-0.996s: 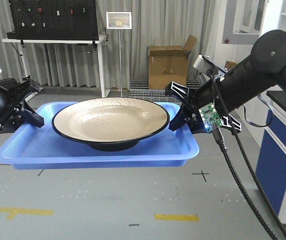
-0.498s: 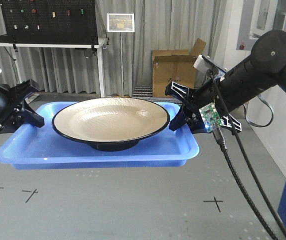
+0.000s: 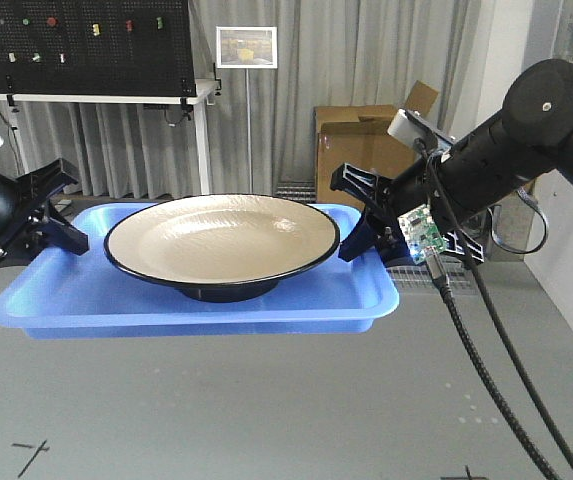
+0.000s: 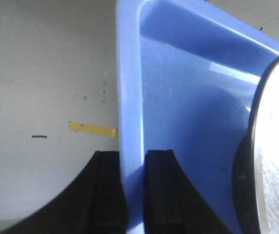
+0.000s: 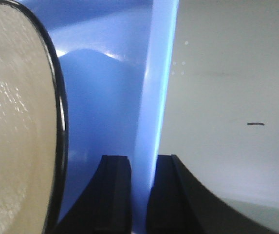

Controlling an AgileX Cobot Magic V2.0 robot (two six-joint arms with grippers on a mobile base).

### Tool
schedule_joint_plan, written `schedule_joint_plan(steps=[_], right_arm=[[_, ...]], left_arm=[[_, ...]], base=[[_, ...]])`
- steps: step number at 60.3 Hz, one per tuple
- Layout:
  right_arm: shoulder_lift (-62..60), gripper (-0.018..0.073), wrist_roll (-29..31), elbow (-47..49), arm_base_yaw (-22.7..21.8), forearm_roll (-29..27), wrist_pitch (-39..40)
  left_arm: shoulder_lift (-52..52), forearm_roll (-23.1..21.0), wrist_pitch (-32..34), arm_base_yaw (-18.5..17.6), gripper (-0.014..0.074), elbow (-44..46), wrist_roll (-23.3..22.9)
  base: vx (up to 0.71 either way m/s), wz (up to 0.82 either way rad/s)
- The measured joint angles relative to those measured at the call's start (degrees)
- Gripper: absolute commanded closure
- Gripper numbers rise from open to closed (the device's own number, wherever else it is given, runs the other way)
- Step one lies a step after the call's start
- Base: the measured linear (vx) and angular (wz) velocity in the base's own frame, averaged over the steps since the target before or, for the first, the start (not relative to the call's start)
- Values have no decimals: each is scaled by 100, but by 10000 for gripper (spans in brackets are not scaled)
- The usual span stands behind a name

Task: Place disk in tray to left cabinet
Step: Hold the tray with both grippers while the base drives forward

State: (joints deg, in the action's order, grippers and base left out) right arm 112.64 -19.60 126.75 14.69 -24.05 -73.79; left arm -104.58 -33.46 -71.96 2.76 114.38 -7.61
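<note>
Disk [image 3: 221, 240]: sits in the middle of the tray [image 3: 196, 305], upright on its dark foot. Nothing clamps it; only its own weight holds it there.
Tray: off any desk and carried roughly level above the floor [image 3: 266, 400], held at both short ends.
Left gripper [image 3: 64, 215]: jaws pinch the left end wall, one finger inside the tray and one outside (left wrist view, [image 4: 132, 195]).
Right gripper [image 3: 361, 215]: jaws pinch the right end wall the same way ( [image 5: 141, 195]), just beside the disk's rim.
Cabinet: not in view, so I cannot tell which way it lies.
Step (judged): transport. The load is up and travelling, placement not yet begun.
Handling, disk (judged): stiff, glossy, probably breakable and fairly heavy. It is likely to slide on smooth plastic if the tray tips.
Handling, tray (judged): thin plastic that may flex or sag under the load. The walls are low, so they give little to stop a slide.
Where to hold (judged): the end walls, as now, at matched heights. The disk itself needs no grip.
Risk: uneven arm motion or a bump at the shelf edge could tilt the tray.
</note>
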Motion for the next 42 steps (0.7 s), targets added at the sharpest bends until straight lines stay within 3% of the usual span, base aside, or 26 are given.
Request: schedule_joint_plan(steps=[42], right_arm=[[0, 561, 0, 0, 0, -1, 0]], left_arm=[[0, 0, -5, 0, 599, 0, 5]], base=[[57, 1]])
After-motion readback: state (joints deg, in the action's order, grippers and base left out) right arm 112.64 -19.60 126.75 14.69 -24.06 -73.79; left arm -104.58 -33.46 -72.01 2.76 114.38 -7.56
